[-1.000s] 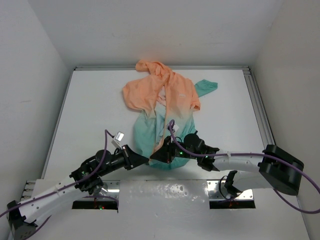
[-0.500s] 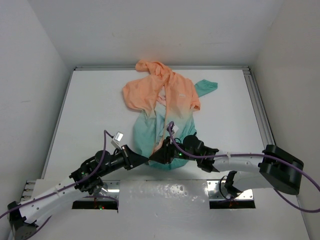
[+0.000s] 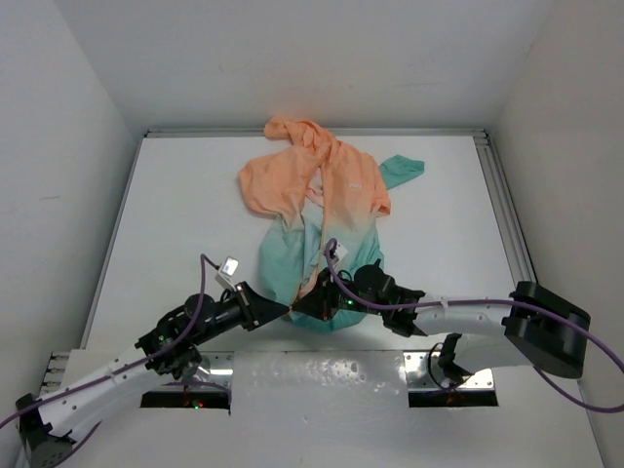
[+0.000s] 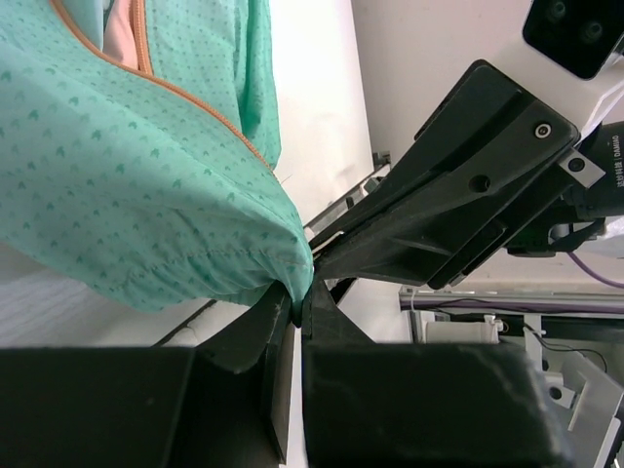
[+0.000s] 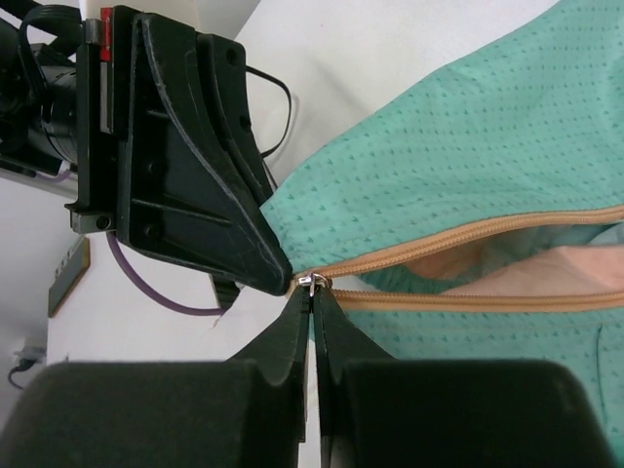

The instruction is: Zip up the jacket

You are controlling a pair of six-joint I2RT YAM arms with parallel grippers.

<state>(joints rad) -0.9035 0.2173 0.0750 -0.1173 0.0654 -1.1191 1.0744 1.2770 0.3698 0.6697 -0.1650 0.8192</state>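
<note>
The jacket [image 3: 312, 185] lies on the white table, peach-orange at the hood and chest, teal at the hem, its front zipper open. My left gripper [image 3: 285, 313] is shut on the teal hem corner [image 4: 283, 255]. My right gripper [image 3: 298, 310] meets it from the right and is shut on the silver zipper pull [image 5: 310, 283] at the bottom of the orange zipper tape [image 5: 468, 234]. The two zipper sides spread apart above the pull. Both grippers' tips touch or nearly touch at the hem.
A teal sleeve cuff [image 3: 405, 169] sticks out at the jacket's right. A metal rail [image 3: 502, 210] runs along the table's right edge. White walls close in the left, back and right. Purple cables [image 3: 336, 268] arc over both arms.
Both grippers have stayed in place with the hem between them; the hem looks about the same. The jaws stay shut.
</note>
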